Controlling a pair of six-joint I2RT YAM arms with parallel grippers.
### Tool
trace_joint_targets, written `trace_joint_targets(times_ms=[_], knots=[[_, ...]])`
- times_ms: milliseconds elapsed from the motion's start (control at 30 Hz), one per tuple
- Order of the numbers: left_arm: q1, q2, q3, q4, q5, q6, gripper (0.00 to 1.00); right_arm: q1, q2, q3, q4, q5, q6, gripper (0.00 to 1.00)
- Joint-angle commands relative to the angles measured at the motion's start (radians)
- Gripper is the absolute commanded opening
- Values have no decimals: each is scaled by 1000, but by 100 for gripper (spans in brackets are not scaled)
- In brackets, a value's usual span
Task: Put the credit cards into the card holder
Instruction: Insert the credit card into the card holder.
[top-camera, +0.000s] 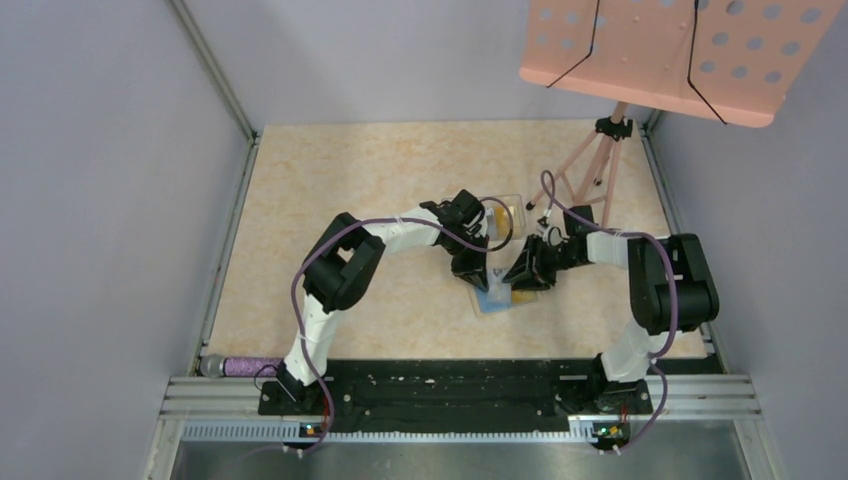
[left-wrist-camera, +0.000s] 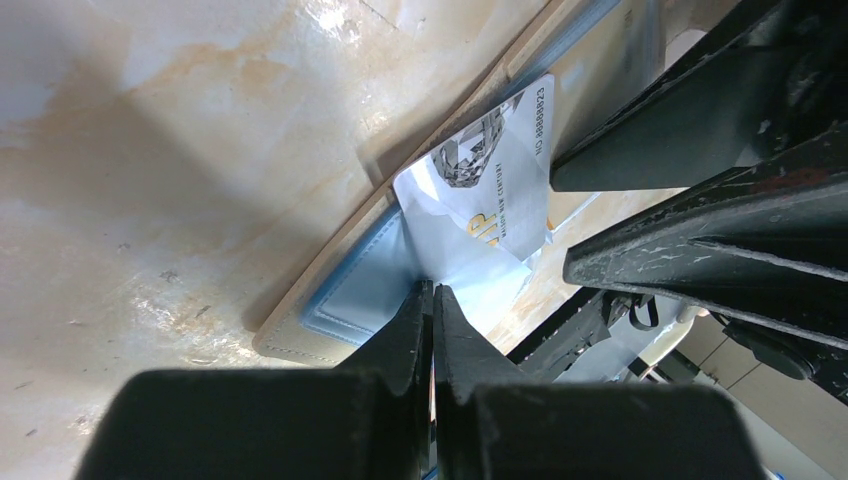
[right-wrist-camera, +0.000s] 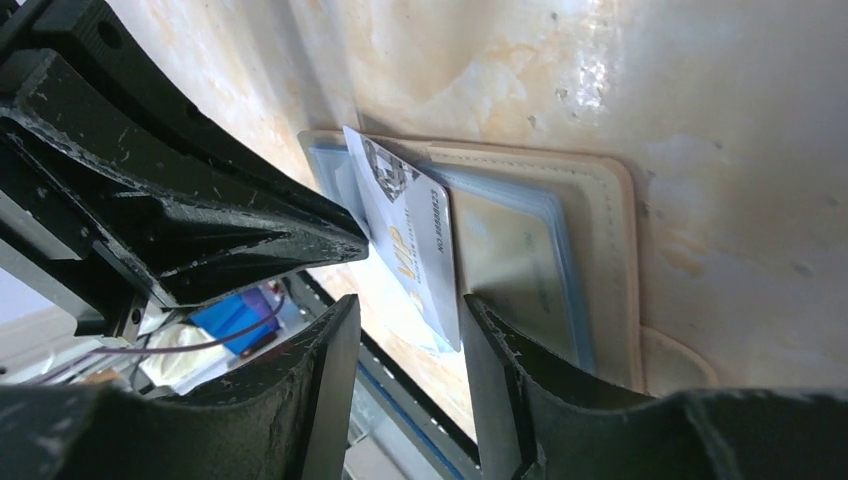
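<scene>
Silvery credit card (right-wrist-camera: 410, 230) juts from the card holder (right-wrist-camera: 600, 260), left gripper (left-wrist-camera: 432, 290) clenched, pinning it at eleven o'clock; the right gripper (right-wrist-camera: 410, 305), loose astride, should push it in squarely.

The card holder (right-wrist-camera: 605, 215) lies opened out flat on the table (right-wrist-camera: 700, 90), inner side up. It is a squarish tan-beige wallet with a stitched rim, and a rounded tan tab sticks out from one edge. Its inside is lined blue-grey, with clear, slightly glossy pocket sleeves layered over one another.

One credit card (right-wrist-camera: 405, 235) shows clearly. It is silvery-white with a faceted diamond picture at one end, gold "VIP" lettering in the middle and a small printed number along one long side. It sits over the holder's lining, tilted rather than flat: one end rests down against the pockets and the other is raised off them.
</scene>
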Motion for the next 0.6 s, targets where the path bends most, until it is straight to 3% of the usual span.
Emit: trace_joint_targets(times_ms=[0,300,433,567], knots=[[-3,35,12,-39,-62,39,0,7,100,-18,5,143,-42,45],[-3,40,16,-42,-59,41,0,23,112,-27,107,76,-23,44],[-3,40,18,-42,-57,42,0,23,62,-39,159,54,-3,39],[-3,41,19,-45,-57,43,0,23,14,-56,234,24,30,26]])
